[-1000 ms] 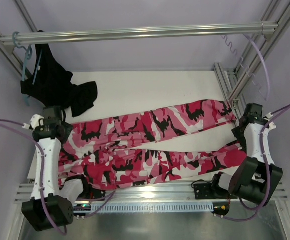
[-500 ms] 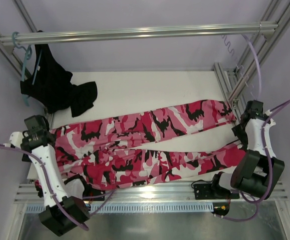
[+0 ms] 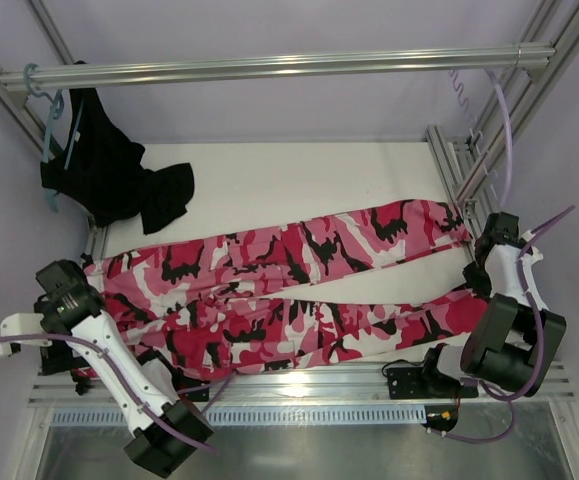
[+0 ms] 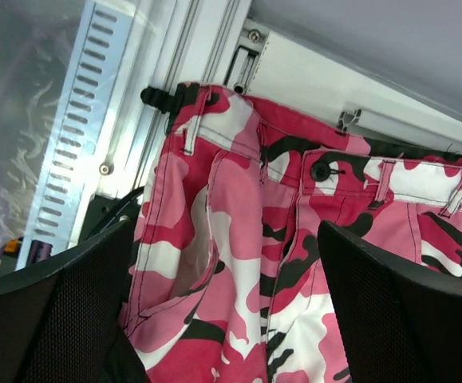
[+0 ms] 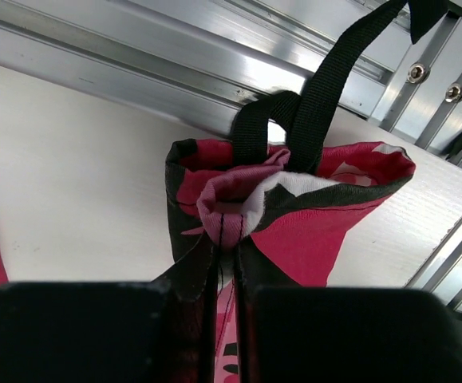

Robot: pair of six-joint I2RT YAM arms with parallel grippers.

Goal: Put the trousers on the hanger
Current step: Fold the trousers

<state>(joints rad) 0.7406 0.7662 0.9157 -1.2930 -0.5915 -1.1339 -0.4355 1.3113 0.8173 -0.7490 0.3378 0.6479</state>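
Swinging out and back toward the near-left corner, the left gripper (image 3: 62, 287) has moved over the waist end of the trousers (image 3: 289, 290) and its jaws have spread wide with nothing between them; in its wrist view the waistband, its black button and a belt loop lie flat directly beneath the open fingers, untouched. On the other side the right gripper (image 5: 229, 279) has barely shifted but has snapped closed, and a fold of the hem of the nearer leg is now pinched between its fingertips, the rest of that cuff bunched just ahead of them with a black strap (image 5: 326, 72) draped over its far rim. The garment itself lies much as it did a second ago, stretched across the white table (image 3: 289, 180) from one gripper to the other, both legs running toward the right gripper (image 3: 496, 238). Well beyond the left gripper, a black garment (image 3: 119, 180) hangs from a teal hanger (image 3: 49, 110) on the overhead rail (image 3: 269, 68); the pale hanger the task calls for cannot be made out with certainty in any view. The cuff is taken, most likely to lift or fold the legs before threading them over the hanger, so the task looks to be in its early stages
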